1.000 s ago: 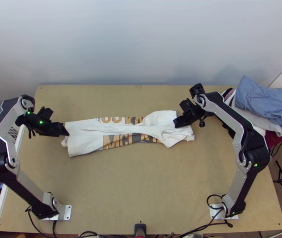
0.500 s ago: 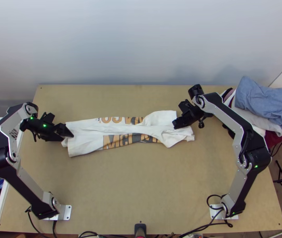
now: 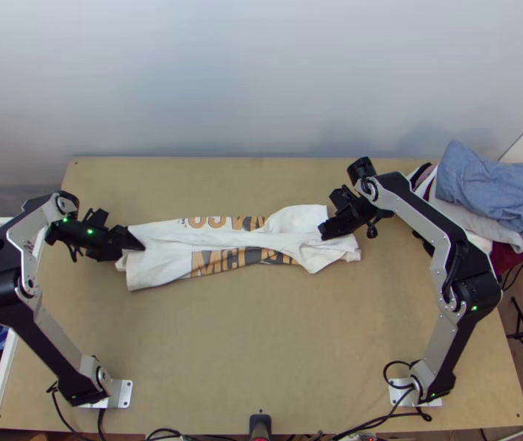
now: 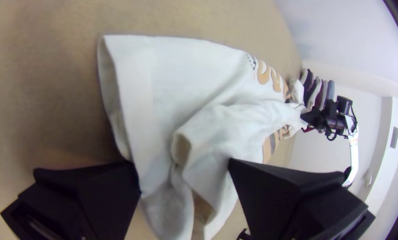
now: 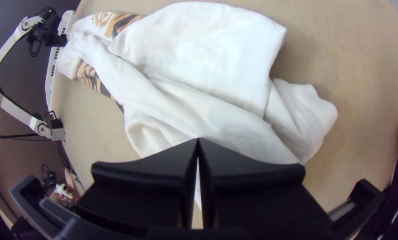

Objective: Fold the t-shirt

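The left gripper [image 3: 136, 250] stands wide, part of the rumpled T-shirt [image 3: 165, 257] between its fingers; the shirt stretches toward three o'clock. Farther along, the right gripper's [image 3: 324, 234] fingertips meet over it, most toward nine o'clock; I cannot tell whether they pinch any.

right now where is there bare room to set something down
Widest: the table between the shirt and the near edge. A narrower strip runs between shirt and far edge. Crowded: the shirt's two ends, by the left gripper and right gripper, and the far right corner, by the clothes.
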Controlling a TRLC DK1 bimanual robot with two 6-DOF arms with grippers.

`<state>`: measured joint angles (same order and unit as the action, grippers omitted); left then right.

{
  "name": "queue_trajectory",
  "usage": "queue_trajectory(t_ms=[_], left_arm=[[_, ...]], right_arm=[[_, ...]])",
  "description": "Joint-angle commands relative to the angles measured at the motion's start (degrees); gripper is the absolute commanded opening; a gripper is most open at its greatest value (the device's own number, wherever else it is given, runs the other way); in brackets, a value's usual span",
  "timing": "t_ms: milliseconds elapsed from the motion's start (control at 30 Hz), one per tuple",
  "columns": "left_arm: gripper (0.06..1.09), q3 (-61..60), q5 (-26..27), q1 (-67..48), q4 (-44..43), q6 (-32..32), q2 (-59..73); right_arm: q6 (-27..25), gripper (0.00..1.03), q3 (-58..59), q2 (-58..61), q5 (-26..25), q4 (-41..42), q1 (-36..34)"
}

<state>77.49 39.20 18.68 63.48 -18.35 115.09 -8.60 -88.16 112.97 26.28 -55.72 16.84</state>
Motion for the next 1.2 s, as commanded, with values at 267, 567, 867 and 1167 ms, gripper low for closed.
queue_trajectory(t_ms=[267,567,867,1167], left_arm=[[0.5,3.5,6.1,-6.0,-0.2,3.0,5.7],[0.1,5.2,7.6,-1.8,-0.6,3.0,2.8],[0.1,7.3,8.9,3.0,5.8,-2.6,0.4],[0.1,10.1,8.8,8.5,11.9,-8.7,0.0]], right_arm=[[1.0,0.03,0.9,0.2,-0.2,0.5,1.4],[1.7,0.03,0.6,0.2,-0.3,0.5,2.6],[1.0,0.03,-0.2,-6.2,7.0,-2.6,3.1],[1.7,0.03,-0.9,-11.0,8.7,-6.2,-1.2]])
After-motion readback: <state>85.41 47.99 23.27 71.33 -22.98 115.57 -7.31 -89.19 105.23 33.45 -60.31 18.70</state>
